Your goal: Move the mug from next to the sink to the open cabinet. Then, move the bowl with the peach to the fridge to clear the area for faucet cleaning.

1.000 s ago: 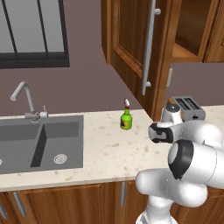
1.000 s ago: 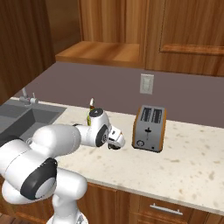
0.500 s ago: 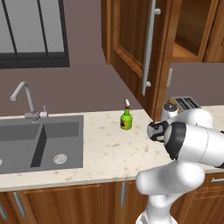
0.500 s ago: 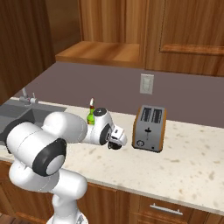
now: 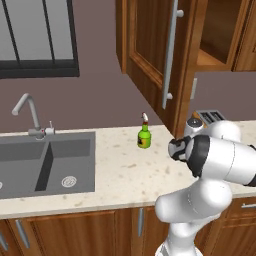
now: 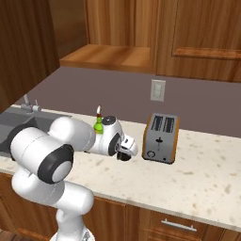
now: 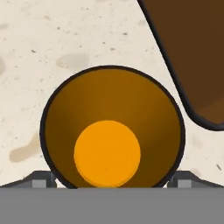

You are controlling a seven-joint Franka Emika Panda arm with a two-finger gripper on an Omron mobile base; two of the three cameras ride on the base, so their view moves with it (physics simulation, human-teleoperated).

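Gripper point(image 7: 112, 186) fingers wide apart astride mug point(image 7: 111, 127), toaster point(image 6: 161, 138) just beside, green bottle point(image 5: 144, 136) behind.

No writing, brand, number or sign can be read anywhere. The green bottle point(image 5: 144, 138) carries a small yellowish label patch, too small and blurred to show any letters. The toaster point(image 6: 161, 138) has a round knob on its front with no legible marking.
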